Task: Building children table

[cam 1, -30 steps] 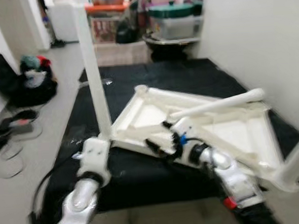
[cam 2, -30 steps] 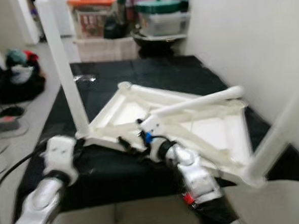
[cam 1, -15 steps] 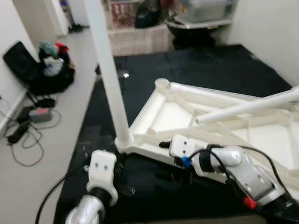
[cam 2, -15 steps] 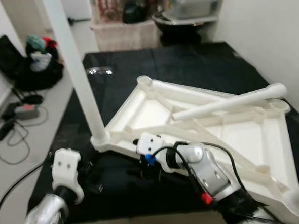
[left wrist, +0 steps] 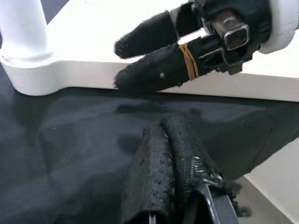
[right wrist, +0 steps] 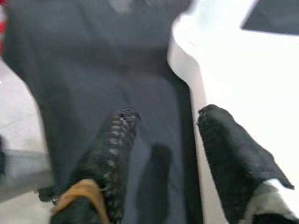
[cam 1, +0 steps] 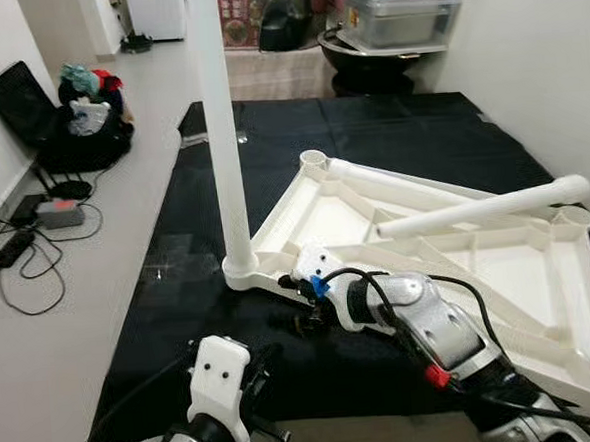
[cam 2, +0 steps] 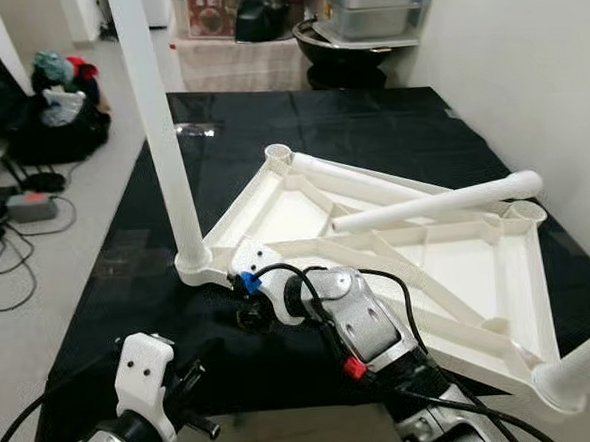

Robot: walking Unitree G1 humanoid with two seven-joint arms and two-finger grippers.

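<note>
White plastic table [cam 1: 457, 241], upside down on black mat [cam 1: 178, 278]. Right gripper [right wrist: 163, 135], fingers spread, now straddles its near edge; left gripper [left wrist: 163, 140], fingers together, has dropped back to hover over the mat.

Table frame [cam 1: 447, 242] & upright leg [cam 1: 220, 135]: smooth white plastic, slight sheen. Mat [cam 1: 178, 278] under it: matt black, soft-looking. Left gripper [left wrist: 166, 158] fingers have rough, dimpled black covering; arm shells [cam 1: 431, 318] glossy silver.
</note>
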